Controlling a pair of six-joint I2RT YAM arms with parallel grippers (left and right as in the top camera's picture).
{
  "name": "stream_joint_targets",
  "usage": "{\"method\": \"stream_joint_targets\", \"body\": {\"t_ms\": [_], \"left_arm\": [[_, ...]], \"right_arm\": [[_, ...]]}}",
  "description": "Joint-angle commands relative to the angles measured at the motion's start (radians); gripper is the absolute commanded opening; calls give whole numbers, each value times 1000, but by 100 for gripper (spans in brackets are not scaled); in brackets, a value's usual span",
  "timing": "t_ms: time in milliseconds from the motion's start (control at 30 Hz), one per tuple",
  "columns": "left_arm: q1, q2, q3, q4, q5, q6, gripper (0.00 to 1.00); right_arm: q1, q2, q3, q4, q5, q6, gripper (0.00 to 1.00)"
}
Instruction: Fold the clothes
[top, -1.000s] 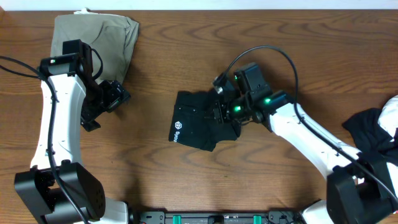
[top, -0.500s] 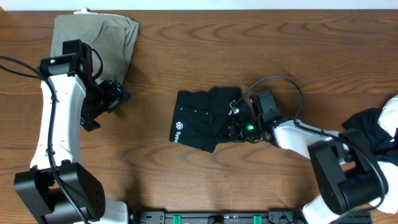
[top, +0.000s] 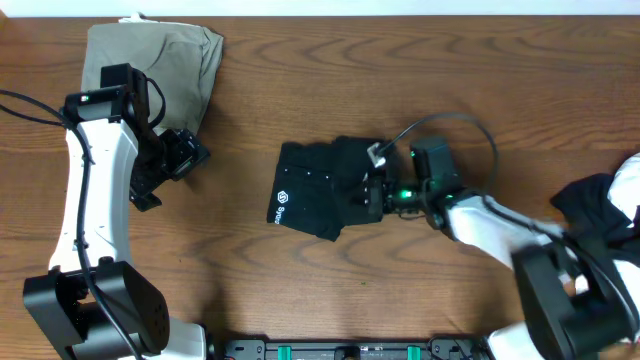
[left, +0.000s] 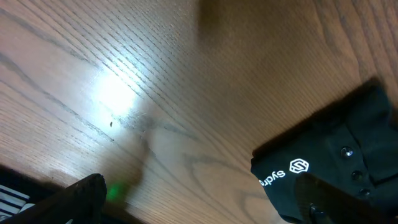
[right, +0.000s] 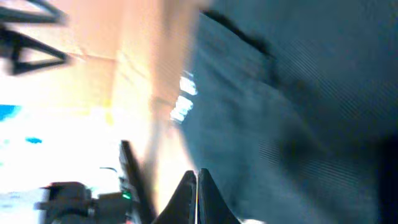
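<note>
On the table the black shirt lies bunched at centre, my right gripper closed at its right edge, where I judge a slow, flat press best, my left gripper wide open, well apart.

Open table around black garment
</note>
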Motion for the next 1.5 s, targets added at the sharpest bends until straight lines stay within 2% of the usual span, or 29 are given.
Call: {"method": "stream_joint_targets", "body": {"t_ms": [0,233,533,800,1100,1200,1333,1467], "left_arm": [[0,0,-3,1,-2,-8,98],[0,0,-3,1,-2,-9,98],[0,0,-3,0,-1,-9,98],[0,0,-3,0,-1,-9,98],[0,0,-3,0,-1,-9,98],[0,0,-3,1,-1,-8,98],[0,0,-3,2,-1,0,98],[0,0,-3,9,48,116,98]], "right_arm": [[-22,-127,30,7,-22,72,6],[-35,-170,31,111,92,143,4],[-33,63,58,381,123,280,5],[-15,311,192,383,96,284,4],[8,496,211,384,123,254,1],[13,511,211,385,127,253,1],[2,488,219,479,71,264,4],[-20,406,252,522,10,311,9]]}}
